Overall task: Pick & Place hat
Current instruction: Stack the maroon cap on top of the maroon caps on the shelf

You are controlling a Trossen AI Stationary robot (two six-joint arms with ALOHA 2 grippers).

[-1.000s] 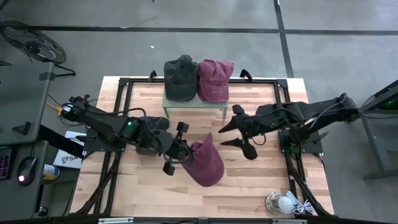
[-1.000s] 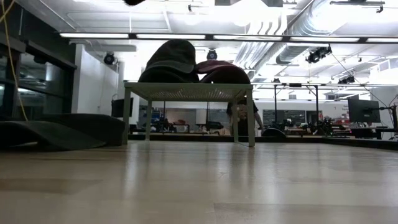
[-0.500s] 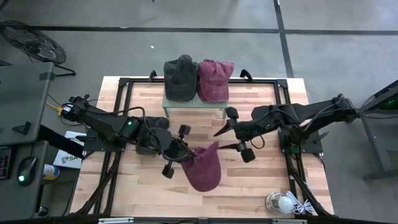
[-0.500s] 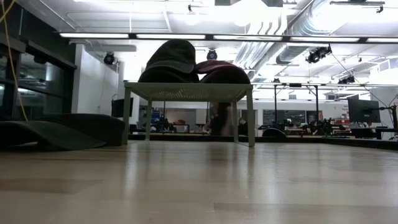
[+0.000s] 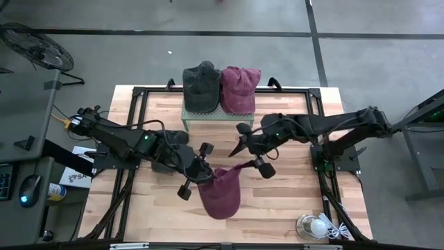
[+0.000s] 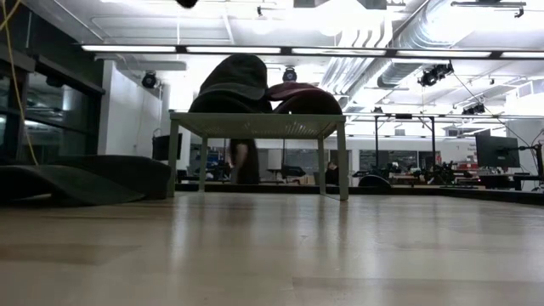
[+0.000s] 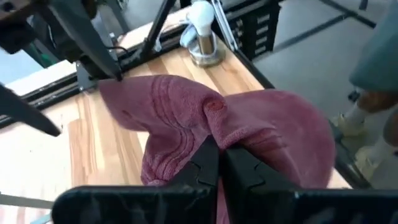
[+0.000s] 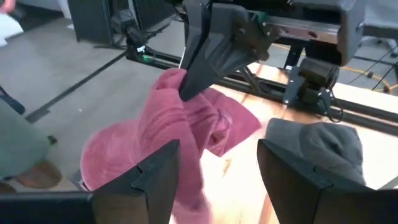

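A maroon hat (image 5: 220, 194) hangs in the air over the middle of the table, with my left gripper (image 5: 201, 172) shut on it. My right gripper (image 5: 240, 158) stands open just to the hat's right. Its fingers (image 8: 155, 177) reach toward the hat's upper edge (image 8: 186, 137); whether they touch it I cannot tell. A dark grey hat (image 5: 201, 87) and another maroon hat (image 5: 240, 89) rest side by side on a small stand (image 5: 216, 114) at the table's far side. Neither the held hat nor the fingers show in the low view. My left gripper pinches a bunched fold of the hat's cloth (image 7: 208, 127) between its two shut fingers. They come from the table's left, slanting down. The hat hangs slack below and beyond the fingers (image 8: 202, 59), clear of the table.
A white bulb on a base (image 5: 316, 226) sits at the near right corner. Black frame rails (image 5: 139, 104) run along the table's sides. In the low view a person (image 6: 242, 161) stands in the room beyond the stand (image 6: 259, 126).
My right gripper has gone toward the table's left, up to the hat, sinking a little and rolling as it went; it stays open. My left gripper has turned in place, swinging the hat toward the near edge. Behind the table a person has walked leftward.
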